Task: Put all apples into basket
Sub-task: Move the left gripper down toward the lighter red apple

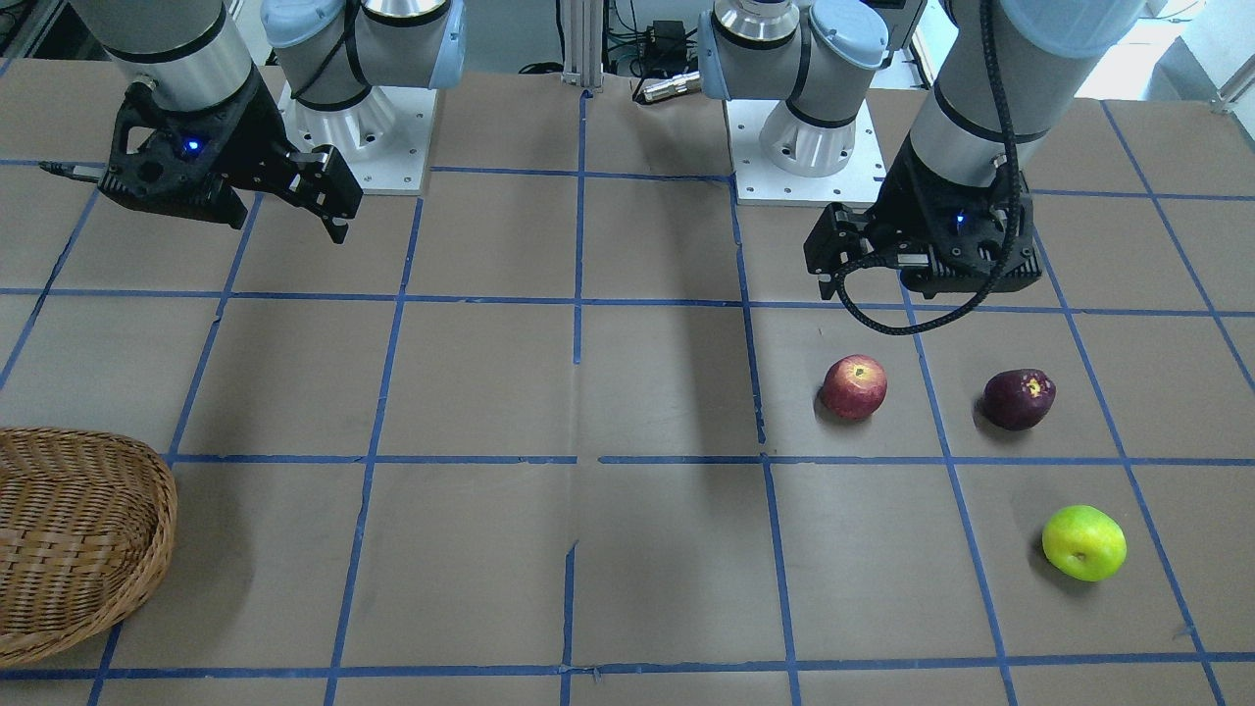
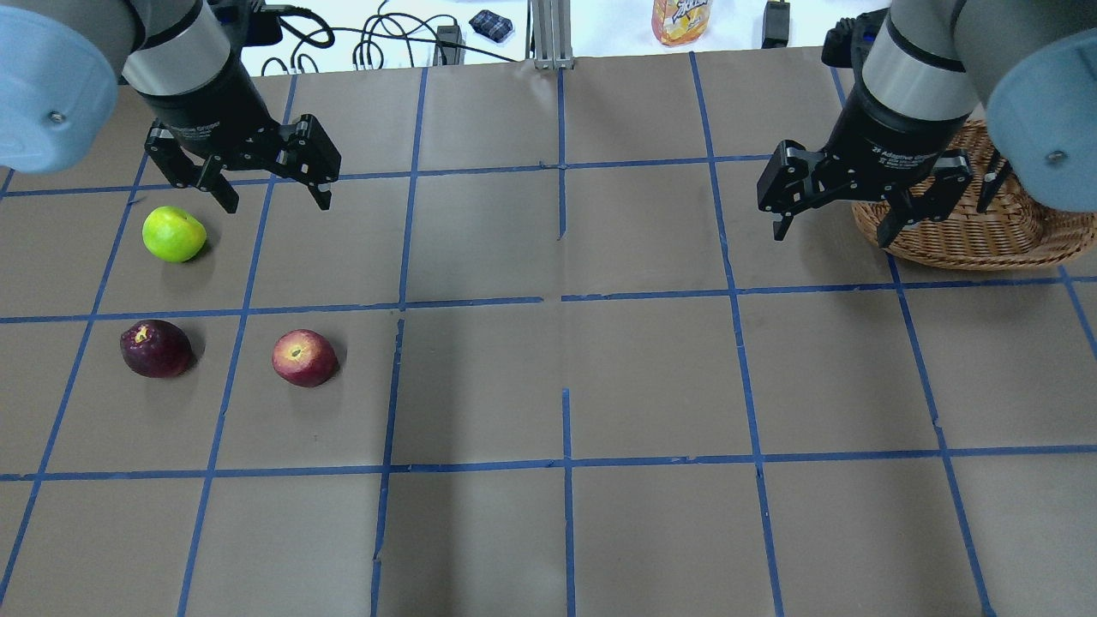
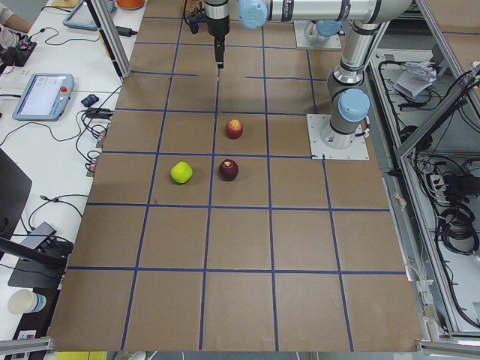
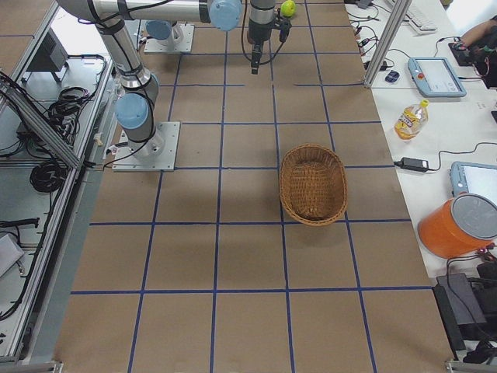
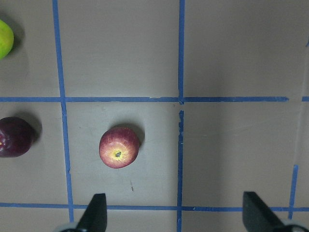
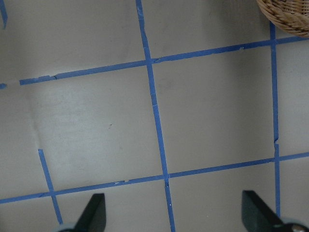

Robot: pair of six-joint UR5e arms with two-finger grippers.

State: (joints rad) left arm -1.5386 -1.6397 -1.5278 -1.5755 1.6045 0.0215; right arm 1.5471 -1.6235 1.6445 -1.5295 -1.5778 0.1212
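Observation:
The red apple (image 2: 303,357) (image 1: 854,386), the dark purple apple (image 2: 156,348) (image 1: 1019,398) and the yellow-green apple (image 2: 174,233) (image 1: 1083,542) lie apart on the table on my left side. My left gripper (image 2: 277,204) hangs open and empty above the table, right of the green apple and beyond the red one. Its wrist view shows the red apple (image 5: 119,147) ahead of the open fingers. The wicker basket (image 2: 960,248) (image 1: 147,529) stands empty on my right side. My right gripper (image 2: 830,236) is open and empty, just left of the basket.
Blue tape lines grid the brown table. The arms' base plates (image 1: 804,176) sit at the robot's edge. An orange drink bottle (image 2: 681,19) and cables lie past the far edge. A corner of the basket (image 6: 285,12) shows in the right wrist view.

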